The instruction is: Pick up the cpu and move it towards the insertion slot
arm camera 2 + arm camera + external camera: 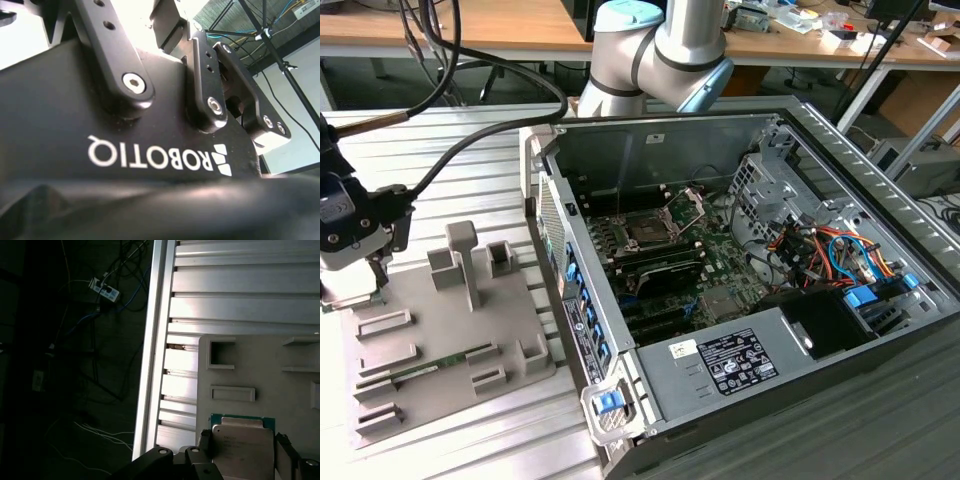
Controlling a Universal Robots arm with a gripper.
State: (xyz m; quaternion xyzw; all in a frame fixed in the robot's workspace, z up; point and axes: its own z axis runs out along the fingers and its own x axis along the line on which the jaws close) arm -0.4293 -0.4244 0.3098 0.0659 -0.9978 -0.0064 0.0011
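The cpu point(243, 440), a small square chip with a pale silver top on a green board, sits between the two black fingers of my gripper point(243, 452). Each finger presses against one of the chip's edges. In the exterior view my gripper point(352, 288) is at the far left, over the far left corner of the grey tray point(450, 345), with the pale cpu point(348, 298) at its tip. The insertion slot point(645, 232), a square socket with a dark centre, lies inside the open computer case, well to the right of the gripper. Its silver retention bracket point(690, 205) stands raised.
The tray carries several raised blocks, including a tall post point(462, 262). The case wall point(552, 215) rises between the tray and the slot. Black cables point(470, 120) hang over the ribbed metal table point(240, 300), whose edge point(155, 355) drops to the floor.
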